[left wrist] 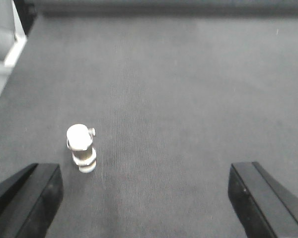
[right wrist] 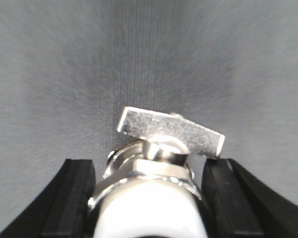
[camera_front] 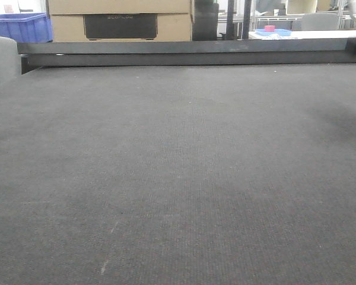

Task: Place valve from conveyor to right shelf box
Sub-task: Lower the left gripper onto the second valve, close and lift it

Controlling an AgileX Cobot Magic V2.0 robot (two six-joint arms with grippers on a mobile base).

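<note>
Locate valve (right wrist: 154, 158) in right wrist view, between the fingers (right wrist: 78, 198) of the right hand (right wrist: 149, 168). Read the hand as closed down to the width of the valve body, pads pressing both flanks by the look of it. Cannot tell lifted from resting on the conveyor (camera_front: 178, 178); see only belt weave behind. Note lever handle (right wrist: 171, 131): flat, bright, projecting ahead of the grip, skewed to one side. Note white end (right wrist: 146, 213) nearest the camera, out of focus.

Find left hand (left wrist: 144, 173) wide open, holding nothing, above the belt. Note second valve (left wrist: 81, 148) upright on the belt, nearer the left finger but apart from it, untouched. Take it for a separate piece, with no hand around it.

Handling, as judgement only:
- Judge the piece solid metal: dense for its bulk, fully rigid, not fragile.
- Expect polished, rounded surfaces to slip against flat pads.
- Expect some twist in the grip from the off-centre lever.
- Prefer a hold across the body flats, near the mass centre, as now.
- Avoid gripping the lever, likely to swivel.
- Keep the squeeze firm and the travel smooth toward the right shelf box, not in view.
</note>
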